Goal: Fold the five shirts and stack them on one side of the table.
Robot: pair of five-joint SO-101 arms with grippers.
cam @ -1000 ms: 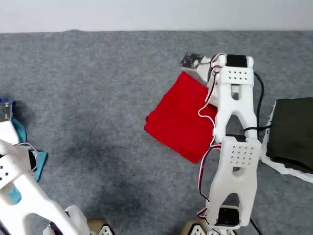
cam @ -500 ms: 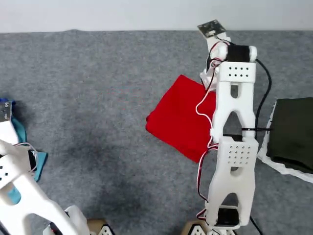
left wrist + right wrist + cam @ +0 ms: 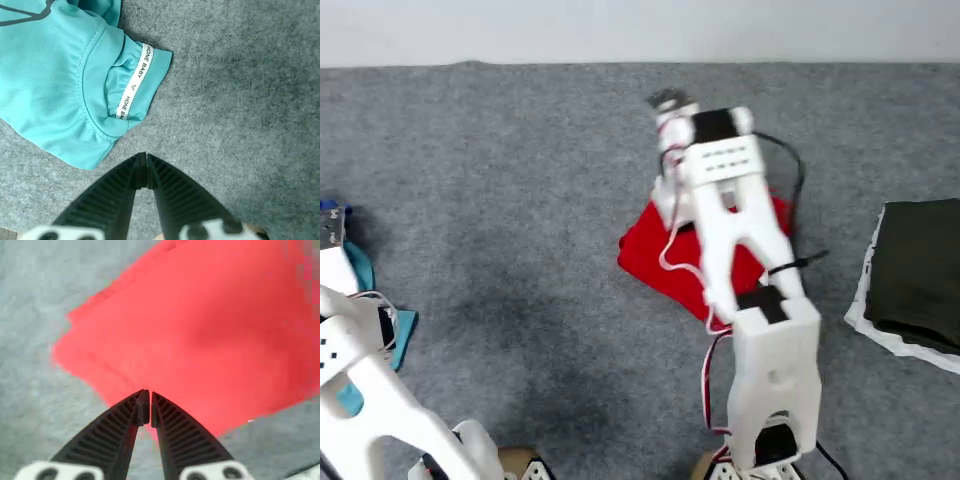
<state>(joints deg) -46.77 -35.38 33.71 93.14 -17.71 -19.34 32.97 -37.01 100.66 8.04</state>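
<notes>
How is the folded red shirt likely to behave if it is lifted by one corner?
The red shirt would probably be floppy: it lies flat in soft folded layers, so a corner lift would likely let it unfold. It looks thin, so probably light. On the fuzzy grey table cover, pushing may bunch it rather than slide it.

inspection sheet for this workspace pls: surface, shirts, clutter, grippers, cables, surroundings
surface: grey cloth cover, flat.
job's things: red shirt folded, mid-table; dark shirt folded on a white cloth at the table's side; teal shirt unfolded.
clutter: nothing seen.
grippers: left gripper shut, empty, beside the teal shirt's collar; right gripper shut, empty, tips at the red shirt's edge.
cables: red and white wires and black cable along the right arm.
surroundings: pale wall behind.
</notes>
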